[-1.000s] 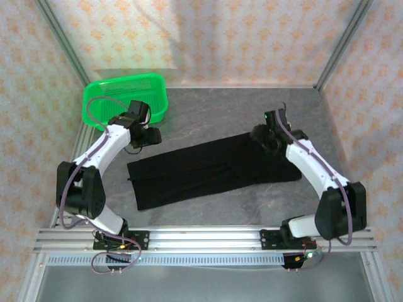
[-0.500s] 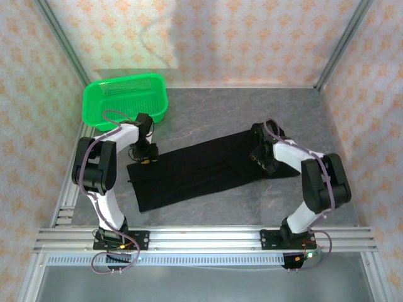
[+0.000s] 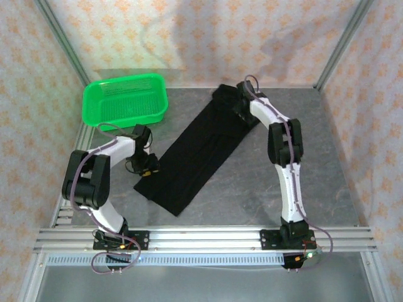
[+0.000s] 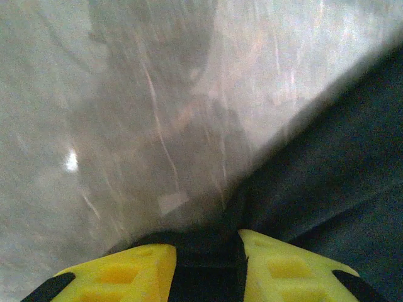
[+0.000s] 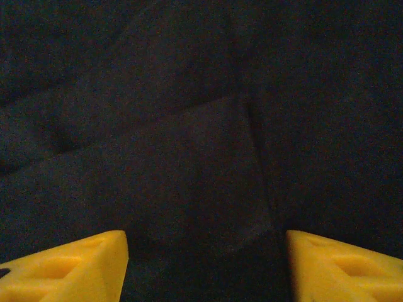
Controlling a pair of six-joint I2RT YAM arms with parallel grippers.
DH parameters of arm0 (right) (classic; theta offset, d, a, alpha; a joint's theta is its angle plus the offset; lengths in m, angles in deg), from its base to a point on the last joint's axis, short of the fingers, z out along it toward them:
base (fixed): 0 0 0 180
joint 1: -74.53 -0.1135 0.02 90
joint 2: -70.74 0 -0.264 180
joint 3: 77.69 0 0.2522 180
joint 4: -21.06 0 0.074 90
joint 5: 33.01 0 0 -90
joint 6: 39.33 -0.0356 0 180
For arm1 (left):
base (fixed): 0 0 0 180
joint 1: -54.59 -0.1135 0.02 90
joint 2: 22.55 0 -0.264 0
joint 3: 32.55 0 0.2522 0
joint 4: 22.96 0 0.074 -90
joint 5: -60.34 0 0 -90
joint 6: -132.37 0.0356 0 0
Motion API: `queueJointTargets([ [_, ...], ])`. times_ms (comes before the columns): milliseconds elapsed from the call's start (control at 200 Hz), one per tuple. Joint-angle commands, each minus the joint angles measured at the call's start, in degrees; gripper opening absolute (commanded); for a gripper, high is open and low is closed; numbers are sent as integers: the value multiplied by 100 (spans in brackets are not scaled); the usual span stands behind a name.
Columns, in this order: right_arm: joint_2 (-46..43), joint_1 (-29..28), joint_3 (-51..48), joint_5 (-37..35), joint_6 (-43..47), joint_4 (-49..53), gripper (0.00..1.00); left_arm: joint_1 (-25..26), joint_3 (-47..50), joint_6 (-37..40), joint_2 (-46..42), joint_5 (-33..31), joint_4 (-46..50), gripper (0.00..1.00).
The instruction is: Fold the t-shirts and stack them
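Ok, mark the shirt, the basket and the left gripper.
shirt (image 3: 201,151), top view, its middle.
basket (image 3: 126,100), top view, mesh floor.
left gripper (image 4: 206,251), left wrist view, between its fingertips.

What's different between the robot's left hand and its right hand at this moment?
The left hand has its fingers close together, pinching an edge of the black t-shirt; the right hand has its fingers spread wide. The left hand is at the shirt's near end, the right hand reaches to its far end. Both have yellow fingers and are over the cloth.
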Motion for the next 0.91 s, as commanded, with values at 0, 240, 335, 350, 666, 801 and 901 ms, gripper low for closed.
queueJointTargets([
  [0, 980, -61, 1650, 598, 500, 728, 66, 180, 613, -447, -131, 465, 348, 33],
  [240, 811, -226, 2302, 1755, 1075, 293, 69, 574, 1112, -899, -997, 1316, 287, 39],
  [335, -217, -314, 1472, 1833, 1479, 557, 70, 561, 1010, -805, -1741, 1148, 782, 46],
  [350, -413, -335, 1295, 1821, 1524, 612, 70, 561, 987, -778, -1854, 1081, 883, 47],
  [666, -5649, -1389, -6013, 2136, -637, -1290, 72, 516, 1157, -962, -2570, 511, 1392, 59],
  [801, -6877, -2704, -8447, 1842, -2272, -3350, 72, 535, 1073, -1061, -2590, -38, 1448, 60],
  [901, -6774, -3433, -8875, 1729, -2519, -4023, 71, 554, 1259, -1385, -2784, -531, 1311, 60],
])
